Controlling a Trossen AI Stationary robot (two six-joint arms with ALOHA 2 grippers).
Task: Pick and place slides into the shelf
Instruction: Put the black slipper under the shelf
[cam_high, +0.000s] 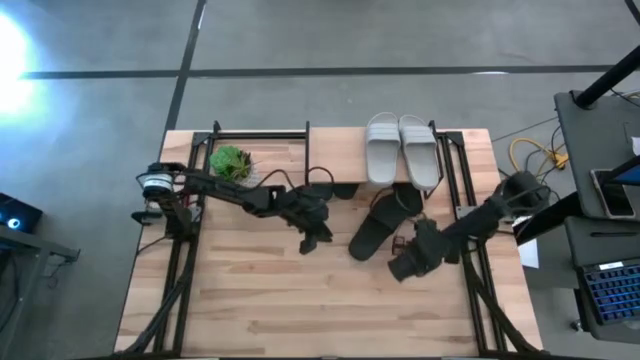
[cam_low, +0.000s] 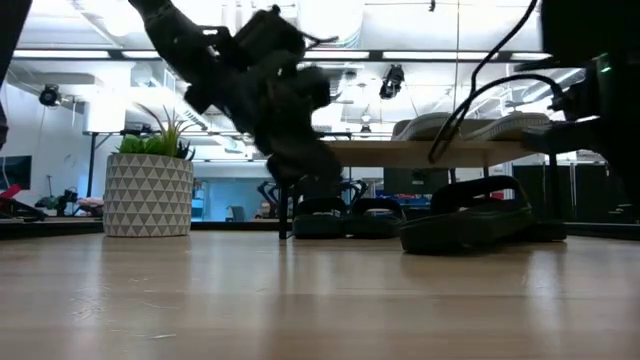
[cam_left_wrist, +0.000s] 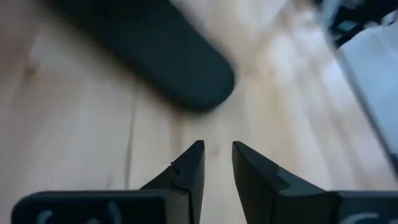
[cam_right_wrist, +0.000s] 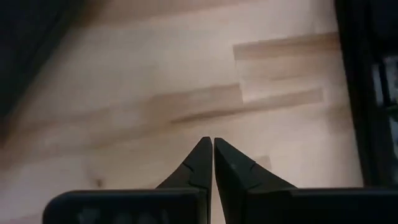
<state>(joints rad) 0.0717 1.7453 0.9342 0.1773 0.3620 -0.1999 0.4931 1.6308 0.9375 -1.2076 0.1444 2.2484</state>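
Your left gripper (cam_high: 312, 240) hangs over the bare tabletop (cam_high: 250, 300) with its fingers (cam_left_wrist: 189, 171) parted by a narrow gap and nothing between them. Ahead of those jaws, just beyond the tips, lies the rounded end of a black slide (cam_left_wrist: 168, 59); in the high view that black slide (cam_high: 378, 232) sits off to the side of the left jaws, its long axis running diagonally, one end toward the shelf (cam_high: 340, 155) and the other toward the table's near edge. Your right gripper (cam_high: 405, 262) is just beside that slide's lower end, its fingers (cam_right_wrist: 202, 165) pressed together on nothing, with only wood ahead of them. Two light grey slides (cam_high: 402, 148) lie side by side on the shelf top, long axes parallel, well beyond both jaws. More black slides (cam_low: 345, 215) rest under the shelf.
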